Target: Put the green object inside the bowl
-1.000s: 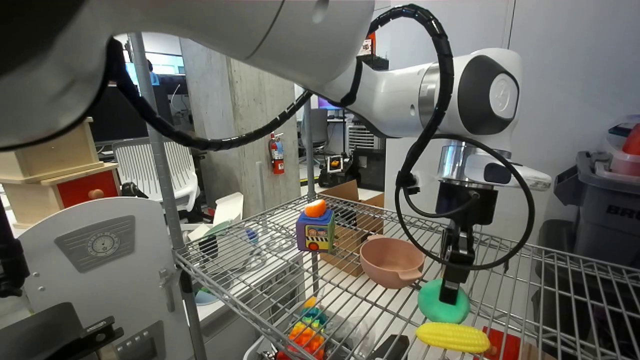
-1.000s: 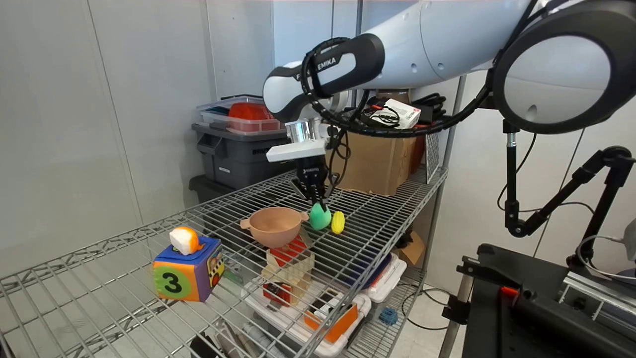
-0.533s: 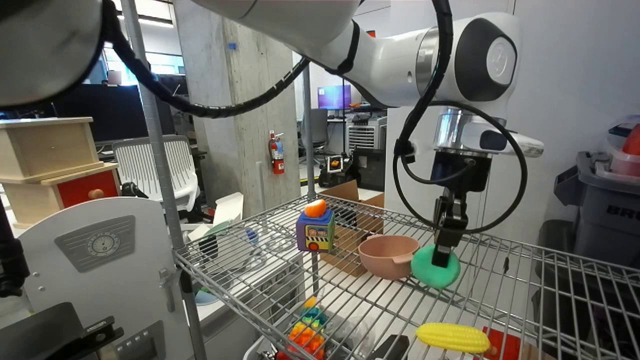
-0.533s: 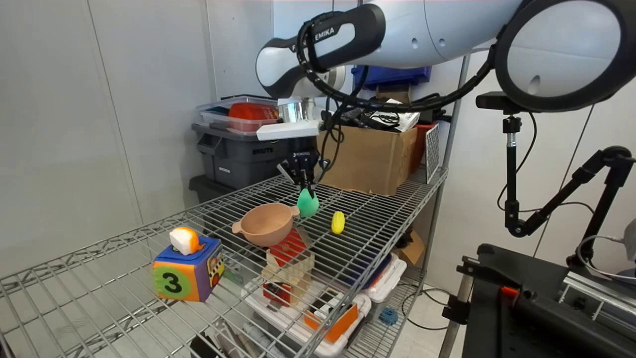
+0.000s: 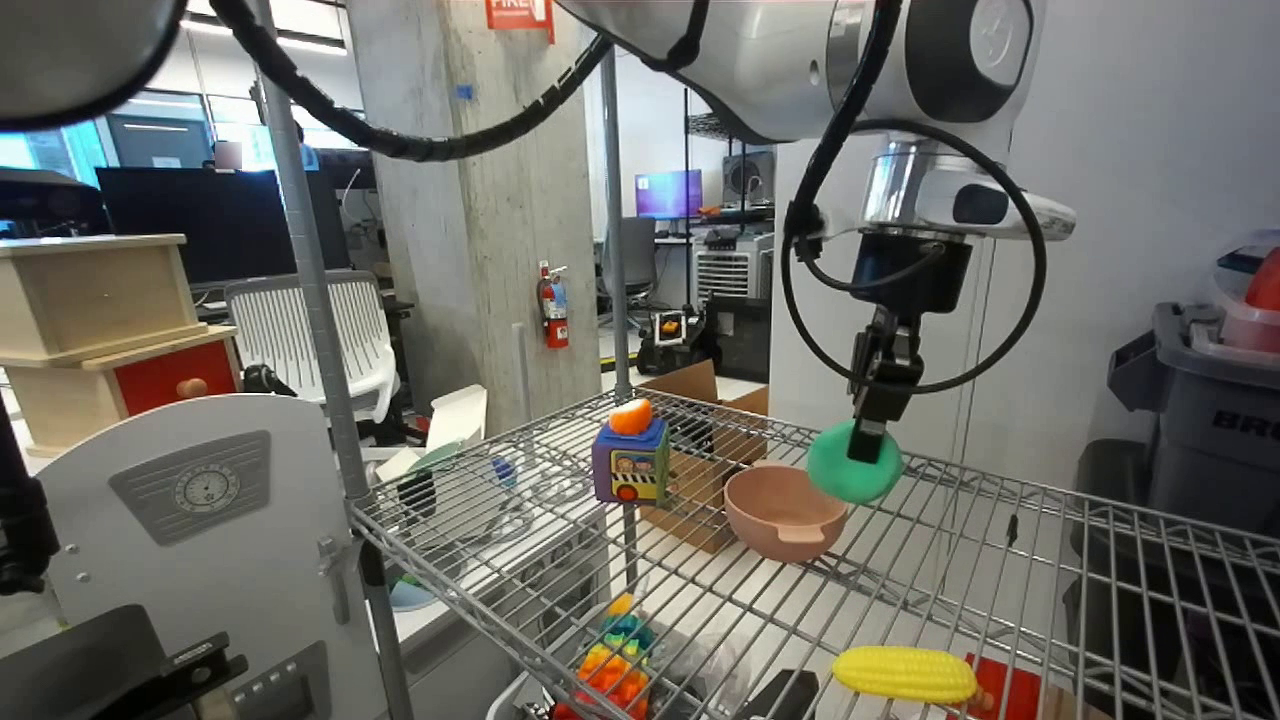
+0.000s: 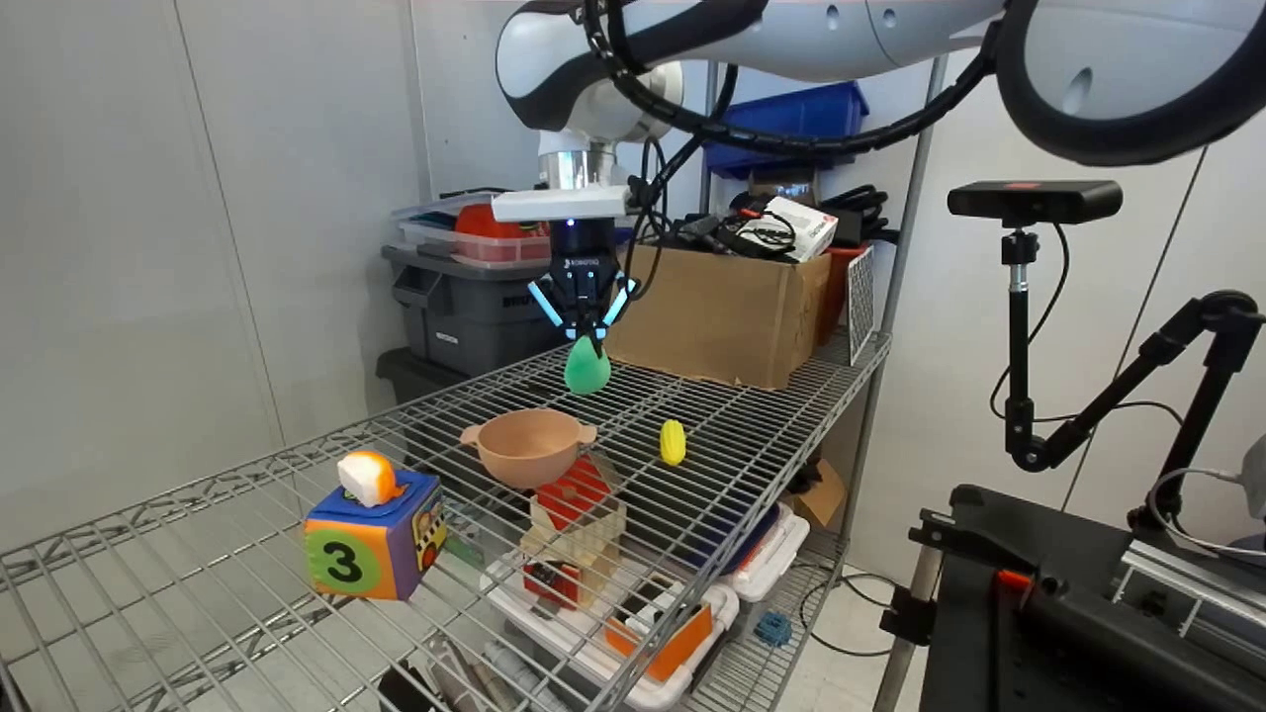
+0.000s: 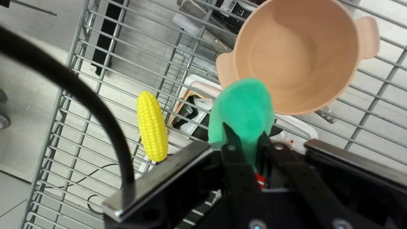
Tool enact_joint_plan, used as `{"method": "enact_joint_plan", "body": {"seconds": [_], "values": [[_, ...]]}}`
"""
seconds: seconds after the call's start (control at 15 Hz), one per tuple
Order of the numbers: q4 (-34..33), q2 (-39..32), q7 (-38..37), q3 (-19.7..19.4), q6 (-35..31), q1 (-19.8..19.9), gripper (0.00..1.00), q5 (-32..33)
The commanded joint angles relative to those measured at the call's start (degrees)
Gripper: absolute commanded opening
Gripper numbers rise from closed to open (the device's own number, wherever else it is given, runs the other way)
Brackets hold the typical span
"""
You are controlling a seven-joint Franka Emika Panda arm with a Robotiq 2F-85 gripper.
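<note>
Read left to right in an exterior view, a cloth block (image 6: 366, 549) marked 3 sits on the wire shelf (image 6: 163, 503) with an orange-and-white toy (image 6: 368, 480) on top. Next stands the bowl (image 6: 529, 450), upright, its two handles (image 6: 472, 435) (short stubs, strictly speaking) setting its long axis side to side. Right of the bowl and higher hangs the green ball (image 6: 587, 368), off the shelf and apart from the rim. Further right, apart from both, lies a toy corn cob (image 6: 673, 442). The wrist view shows the claw (image 7: 244, 133) drawn nearly together, its fingers (image 7: 232, 141) pressed to either side of the ball. The coming move turns on the sideways offset from claw to bowl: in both exterior views the bowl lies lower and to the left of the claw, while in the wrist view it lies ahead and to the right, the ball hiding part of its near rim. Seen in profile, the ball is egg-like: narrow end up between the fingers, broad end pointing down, long axis close to upright. On this evidence the ball does not appear to be over the opening; release here would probably strike the rim or miss, so a shift over the bowl's middle seems called for.
</note>
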State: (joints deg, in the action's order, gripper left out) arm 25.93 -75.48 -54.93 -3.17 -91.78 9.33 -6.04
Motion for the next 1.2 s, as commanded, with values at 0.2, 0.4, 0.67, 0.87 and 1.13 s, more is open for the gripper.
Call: {"method": "enact_joint_plan", "body": {"seconds": [0.2,0.4,0.67,0.87,1.13], "values": [[0.9,1.2,2.0,2.5,0.9,-2.0,0.04,-0.9],[-1.4,-0.9,2.1,2.7,1.9,-3.6,0.04,-0.5],[-1.5,-2.1,2.5,2.5,1.8,-4.3,0.04,-0.4],[-1.6,-2.6,2.8,2.5,2.1,-4.0,0.04,-0.5],[-1.6,-2.7,2.8,2.4,2.0,-3.8,0.04,-0.4]]}}
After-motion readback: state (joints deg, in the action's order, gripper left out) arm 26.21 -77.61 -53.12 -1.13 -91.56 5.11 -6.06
